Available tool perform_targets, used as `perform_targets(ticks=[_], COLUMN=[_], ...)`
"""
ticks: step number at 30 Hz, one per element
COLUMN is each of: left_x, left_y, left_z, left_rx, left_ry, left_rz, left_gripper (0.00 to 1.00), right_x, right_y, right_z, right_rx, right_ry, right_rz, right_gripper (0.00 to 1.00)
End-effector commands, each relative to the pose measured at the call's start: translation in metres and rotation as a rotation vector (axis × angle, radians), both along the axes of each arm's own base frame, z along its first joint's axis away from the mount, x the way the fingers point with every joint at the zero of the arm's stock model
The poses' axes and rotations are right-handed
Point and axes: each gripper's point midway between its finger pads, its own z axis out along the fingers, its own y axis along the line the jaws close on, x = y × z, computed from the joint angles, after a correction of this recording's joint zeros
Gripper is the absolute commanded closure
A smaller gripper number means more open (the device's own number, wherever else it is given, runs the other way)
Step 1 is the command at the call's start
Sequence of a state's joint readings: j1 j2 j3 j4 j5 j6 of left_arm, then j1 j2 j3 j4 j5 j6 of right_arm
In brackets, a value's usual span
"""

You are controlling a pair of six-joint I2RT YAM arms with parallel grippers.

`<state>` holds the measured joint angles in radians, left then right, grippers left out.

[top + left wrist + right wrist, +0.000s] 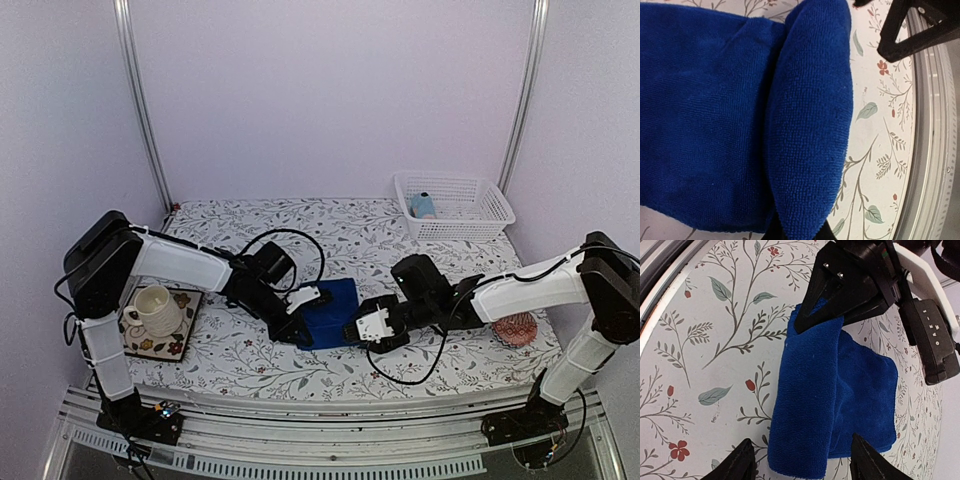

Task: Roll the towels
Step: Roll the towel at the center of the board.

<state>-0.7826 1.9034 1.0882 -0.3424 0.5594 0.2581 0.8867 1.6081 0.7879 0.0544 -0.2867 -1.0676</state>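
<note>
The royal-blue towel [333, 305] lies at the table's middle with its near edge folded over into a thick flap [810, 115]. My left gripper [303, 322] is shut on the left end of that flap; in the left wrist view its fingers [827, 235] barely show under the cloth. My right gripper [355, 330] is open at the flap's right end, its fingers [737, 462] spread either side of the towel [810, 390] without touching it. The left gripper also shows in the right wrist view [821, 315]. The light-blue container is in the white basket [480, 220].
A cup [155, 308] stands on a patterned coaster at the left. A pink-red ball [515, 328] lies at the right near the right arm. The table's metal front edge [935, 150] runs close to the towel. Cables loop over the tablecloth.
</note>
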Motion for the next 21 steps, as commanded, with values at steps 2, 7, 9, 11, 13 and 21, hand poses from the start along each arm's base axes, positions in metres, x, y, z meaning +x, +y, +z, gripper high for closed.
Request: perform_targets(ticks=[2, 7, 9, 11, 13, 21], left_x=[-0.023, -0.031, -0.031, -0.032, -0.033, -0.037], left_y=[0.010, 0.008, 0.009, 0.009, 0.009, 0.015], left_z=[-0.019, -0.030, -0.032, -0.032, -0.032, -0.039], left_rx=[0.046, 0.038, 0.034, 0.029, 0.026, 0.037], left_ry=[0.139, 0.227, 0.241, 0.256, 0.276, 0.352], left_rz=[0.009, -0.001, 0.001, 0.001, -0.002, 0.013], left_gripper=[1.00, 1.00, 1.00, 0.99, 0.98, 0.95], right_x=[-0.004, -0.001, 0.001, 0.007, 0.009, 0.008], right_y=[0.013, 0.017, 0.020, 0.021, 0.022, 0.018], right_z=[-0.009, -0.024, -0.027, -0.030, -0.033, -0.050], right_rx=[-0.008, -0.027, -0.028, -0.035, -0.041, -0.063], right_ry=[-0.031, -0.055, -0.073, -0.093, -0.093, -0.103], right_rz=[0.006, -0.026, -0.035, -0.058, -0.071, -0.090], right_gripper=[0.35, 0.36, 0.38, 0.42, 0.45, 0.58])
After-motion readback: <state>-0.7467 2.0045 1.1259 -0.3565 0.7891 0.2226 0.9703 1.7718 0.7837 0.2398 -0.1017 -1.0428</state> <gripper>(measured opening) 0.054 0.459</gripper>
